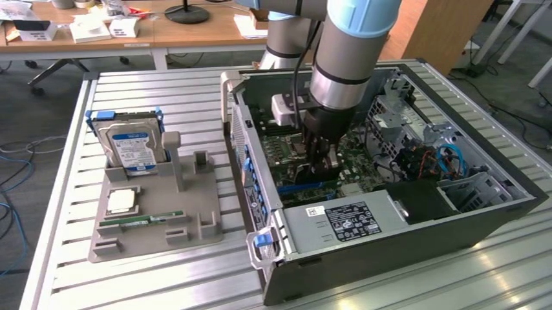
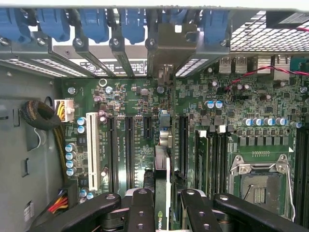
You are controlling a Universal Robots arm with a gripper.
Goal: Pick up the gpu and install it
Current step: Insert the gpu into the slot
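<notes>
GPU (image 2: 161, 174) sits clamped edge-on between the gripper's (image 2: 163, 198) narrowed jaws, over the motherboard (image 2: 227, 111) (slots close-packed); slight misalignment could jam it or bend contacts.

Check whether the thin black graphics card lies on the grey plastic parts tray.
No, the gripper holds the thin black graphics card edge-on over the green motherboard inside the open dark computer case.

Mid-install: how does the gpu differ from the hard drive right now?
The gpu is clamped in the gripper inside the case, over the motherboard slots. The hard drive stands in the grey holder outside the case, at the exterior view's left. The gpu is thin and dark; the hard drive is thicker and silver, with a blue-white label. Both stand on edge.
</notes>
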